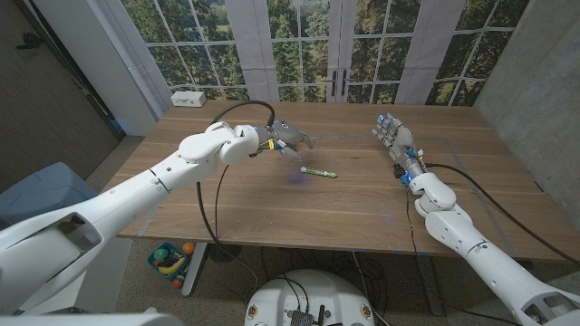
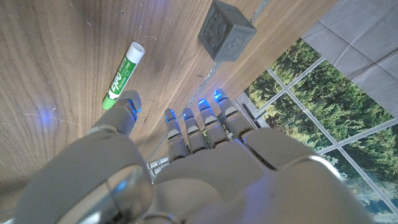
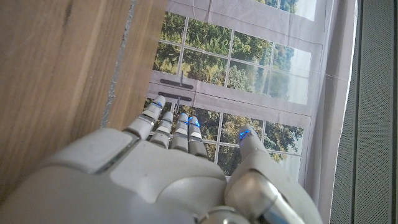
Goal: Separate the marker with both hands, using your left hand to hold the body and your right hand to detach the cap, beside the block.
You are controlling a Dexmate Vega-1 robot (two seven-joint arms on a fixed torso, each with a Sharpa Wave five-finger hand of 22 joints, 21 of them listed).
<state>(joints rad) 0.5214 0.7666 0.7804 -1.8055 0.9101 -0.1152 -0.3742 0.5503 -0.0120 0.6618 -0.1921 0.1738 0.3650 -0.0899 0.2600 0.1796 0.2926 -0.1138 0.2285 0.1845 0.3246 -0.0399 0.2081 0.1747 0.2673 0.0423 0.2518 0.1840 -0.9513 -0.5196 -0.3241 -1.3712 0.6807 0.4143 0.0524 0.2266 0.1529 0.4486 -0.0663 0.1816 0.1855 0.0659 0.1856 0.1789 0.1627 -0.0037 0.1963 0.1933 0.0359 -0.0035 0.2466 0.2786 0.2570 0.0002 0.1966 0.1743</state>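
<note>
The left hand (image 1: 288, 140), fingers apart and empty, should drop onto the marker's (image 1: 319, 172) green body; the right hand (image 1: 391, 135) waits, open.

One green marker (image 1: 319, 172), one grey block (image 2: 226, 30), and two robot hands, left hand (image 1: 288, 140) and right hand (image 1: 393, 136).

Both arms are built of smooth, rounded white shells, thick near the shoulder and slimmer toward the wrist, with darker seams at the joints. A black cable loops out from the left arm (image 1: 136, 186) near its wrist, and another runs along the right arm (image 1: 471, 240). The left robot hand (image 1: 288, 141) and the right robot hand (image 1: 391, 135) are pale grey with segmented fingers (image 2: 186, 127), their tips lit by small blue lights.
</note>
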